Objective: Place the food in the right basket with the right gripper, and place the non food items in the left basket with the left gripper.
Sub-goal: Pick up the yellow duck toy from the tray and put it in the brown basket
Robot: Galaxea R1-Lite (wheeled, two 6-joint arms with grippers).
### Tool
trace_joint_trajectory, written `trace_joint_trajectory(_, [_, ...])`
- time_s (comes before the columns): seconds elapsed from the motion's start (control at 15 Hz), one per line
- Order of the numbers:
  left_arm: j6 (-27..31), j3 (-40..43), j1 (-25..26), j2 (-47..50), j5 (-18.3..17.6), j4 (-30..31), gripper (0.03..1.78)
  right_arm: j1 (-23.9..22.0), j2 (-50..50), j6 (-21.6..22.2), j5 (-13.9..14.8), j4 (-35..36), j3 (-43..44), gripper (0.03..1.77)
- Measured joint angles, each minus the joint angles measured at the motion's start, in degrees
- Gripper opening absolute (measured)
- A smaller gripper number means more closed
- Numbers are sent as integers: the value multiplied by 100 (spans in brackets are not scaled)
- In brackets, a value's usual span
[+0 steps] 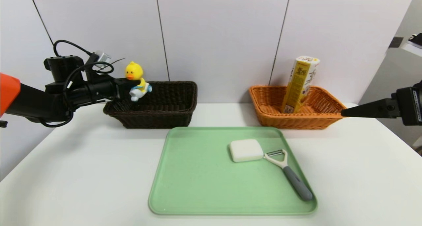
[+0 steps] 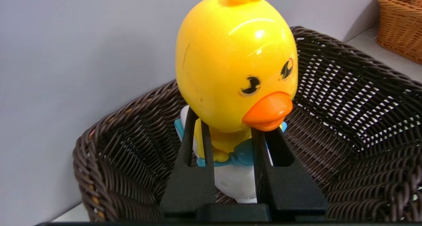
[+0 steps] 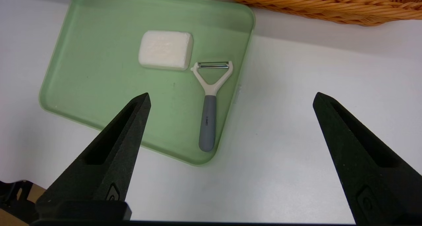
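A yellow duck toy (image 1: 135, 72) on a white and blue scooter hangs above the left end of the dark brown basket (image 1: 165, 115). My left gripper (image 1: 132, 87) is shut on its body below the head; in the left wrist view the duck toy (image 2: 230, 61) fills the space between the fingers (image 2: 197, 173), over the dark basket (image 2: 362, 120). My right gripper (image 3: 231, 94) stands open and empty above the table, beside the right end of the orange basket (image 1: 296, 122). A yellow carton (image 1: 300, 84) leans upright in that basket.
A green tray (image 1: 197, 186) lies front and centre, holding a white rounded block (image 1: 245, 150) and a grey-handled peeler (image 1: 290, 173). The right wrist view shows the block (image 3: 165, 49), the peeler (image 3: 207, 114) and the tray (image 3: 99, 87). A wall stands close behind both baskets.
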State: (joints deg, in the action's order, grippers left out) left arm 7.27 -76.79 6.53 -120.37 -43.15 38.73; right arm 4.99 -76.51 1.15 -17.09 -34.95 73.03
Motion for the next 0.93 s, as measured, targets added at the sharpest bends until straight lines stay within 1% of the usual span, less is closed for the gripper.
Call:
trace_joint_trajectory(0.8, [9, 48, 46, -297, -9, -17, 35, 0, -22, -2, -2, 12, -74, 170])
trace_joint_trajectory(0.93, [9, -11, 24, -300, -11, -166, 35, -2, -20, 0, 6, 11, -74, 170])
